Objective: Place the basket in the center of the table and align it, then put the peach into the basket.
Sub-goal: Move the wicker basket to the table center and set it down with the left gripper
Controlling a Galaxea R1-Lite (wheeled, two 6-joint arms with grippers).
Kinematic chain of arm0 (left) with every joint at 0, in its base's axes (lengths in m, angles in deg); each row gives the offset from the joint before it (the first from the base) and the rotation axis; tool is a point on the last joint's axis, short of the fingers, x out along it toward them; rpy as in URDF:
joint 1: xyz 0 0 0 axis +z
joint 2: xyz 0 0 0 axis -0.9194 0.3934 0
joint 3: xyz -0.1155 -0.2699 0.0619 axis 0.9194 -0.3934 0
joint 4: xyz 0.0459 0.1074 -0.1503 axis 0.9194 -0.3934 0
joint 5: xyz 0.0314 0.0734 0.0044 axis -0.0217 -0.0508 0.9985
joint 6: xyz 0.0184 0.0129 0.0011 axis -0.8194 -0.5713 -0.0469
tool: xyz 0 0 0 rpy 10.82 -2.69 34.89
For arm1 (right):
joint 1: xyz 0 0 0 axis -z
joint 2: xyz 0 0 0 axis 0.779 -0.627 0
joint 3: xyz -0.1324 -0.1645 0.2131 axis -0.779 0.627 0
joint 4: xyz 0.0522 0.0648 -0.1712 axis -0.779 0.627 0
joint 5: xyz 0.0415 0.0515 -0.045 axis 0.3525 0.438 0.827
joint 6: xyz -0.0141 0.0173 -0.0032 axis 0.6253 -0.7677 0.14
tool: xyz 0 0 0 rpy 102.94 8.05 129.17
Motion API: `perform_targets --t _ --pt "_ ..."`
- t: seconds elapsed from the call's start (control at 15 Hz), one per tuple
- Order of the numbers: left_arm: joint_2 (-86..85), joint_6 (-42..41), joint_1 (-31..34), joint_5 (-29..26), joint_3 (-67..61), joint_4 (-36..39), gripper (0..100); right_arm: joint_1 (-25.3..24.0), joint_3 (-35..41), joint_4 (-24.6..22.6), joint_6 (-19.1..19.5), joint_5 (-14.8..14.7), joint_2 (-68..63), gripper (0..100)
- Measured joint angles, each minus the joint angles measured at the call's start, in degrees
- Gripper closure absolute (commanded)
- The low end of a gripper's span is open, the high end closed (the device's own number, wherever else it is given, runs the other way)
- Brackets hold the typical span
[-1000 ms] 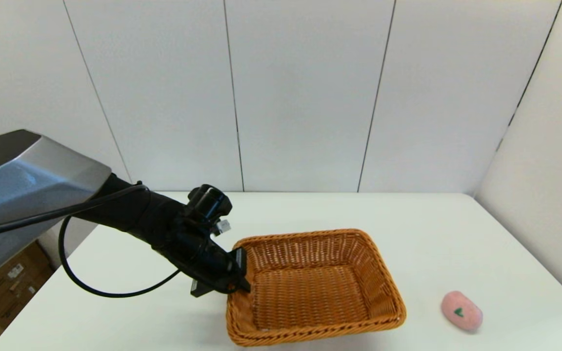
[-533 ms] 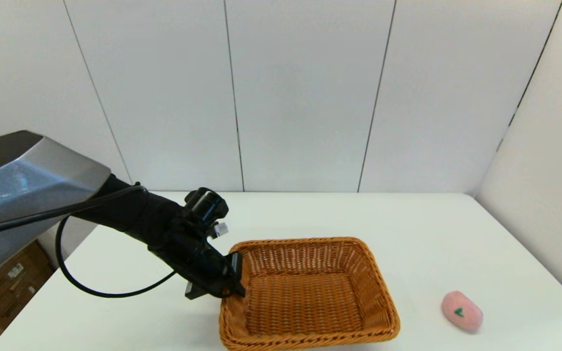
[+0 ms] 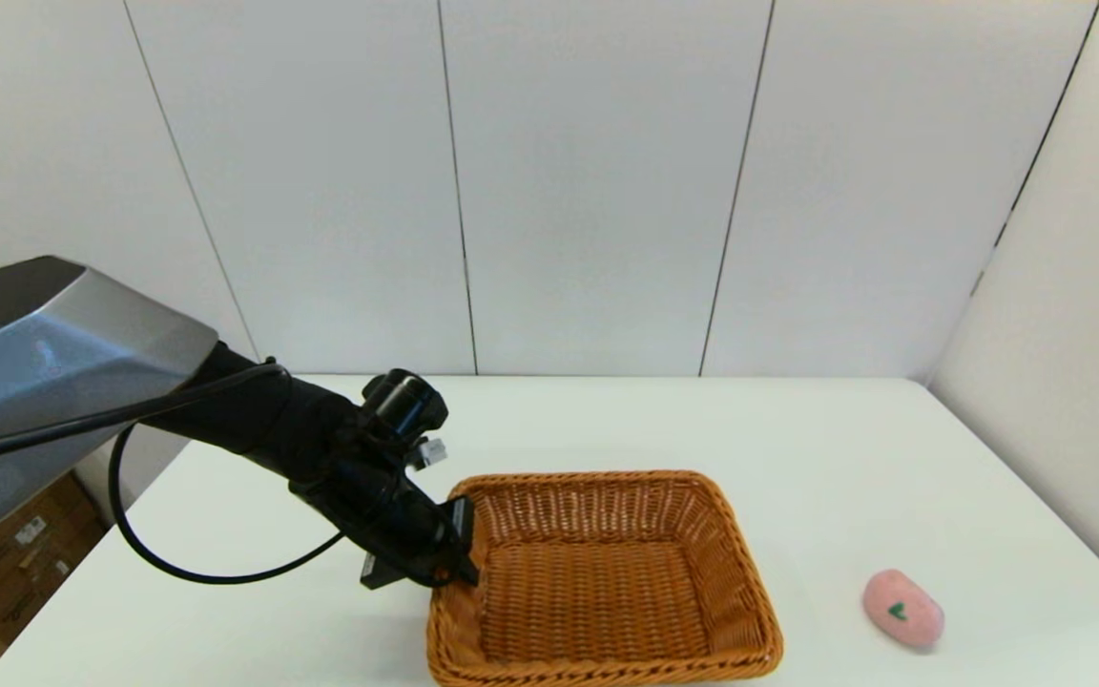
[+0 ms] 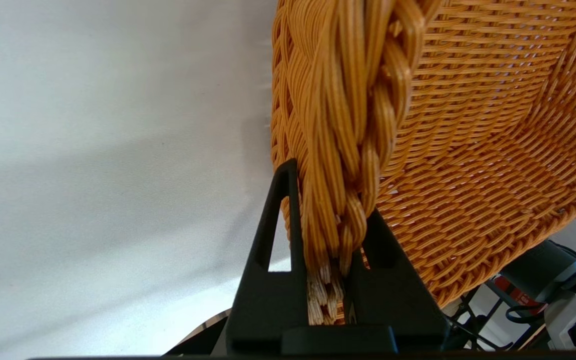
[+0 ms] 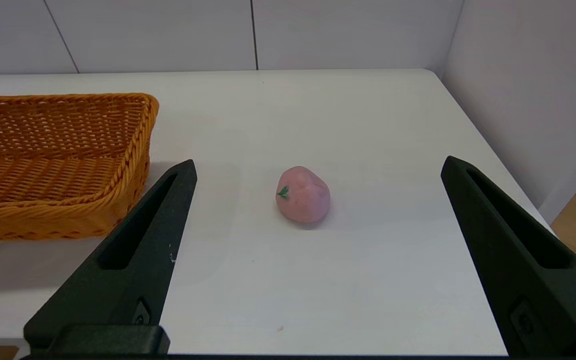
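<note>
While my left gripper (image 4: 329,220) pinches the braided rim of the basket (image 3: 607,572), one black finger sits outside the wicker wall and the other inside, pressed narrow against the plait. That hold is at the basket's left edge, towards its far corner, with my left arm reaching across from the table's left side. The basket rests near the front middle of the table (image 3: 798,448), its long sides running roughly square with the table's near edge, and its front rim lies close to that edge. Behind it the white top stretches bare to the wall panels, and open surface lies to its left under my arm.

My right gripper (image 5: 318,175) hangs low at the front right of the table, fingers spread wide and holding nothing. Between them, farther off, lies the peach (image 5: 303,195) on the bare top, its small green mark facing me. It sits well apart from the basket's right side, with white surface between, and near the table's front right corner; the right edge runs close beside the side wall.

Cardboard boxes (image 3: 25,549) stand below the table's left edge; their labels are too small to read.
</note>
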Motion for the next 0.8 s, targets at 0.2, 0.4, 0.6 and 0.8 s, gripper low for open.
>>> perform_targets --t 0.2,0.4,0.6,0.8 --pt "0.09 0.17 0.00 0.10 0.24 0.07 100 0.00 0.00 -0.02 0.00 -0.02 0.00 0" --pt "0.09 0.24 0.00 0.11 0.29 0.10 0 0.00 0.00 0.00 0.02 0.00 0.00 0" --pt "0.07 -0.11 0.00 0.16 -0.04 0.13 0 0.00 0.00 0.00 0.05 0.01 0.00 0" --pt "0.11 -0.06 0.10 0.33 -0.04 0.29 0 0.00 0.00 -0.02 0.02 0.01 0.00 0"
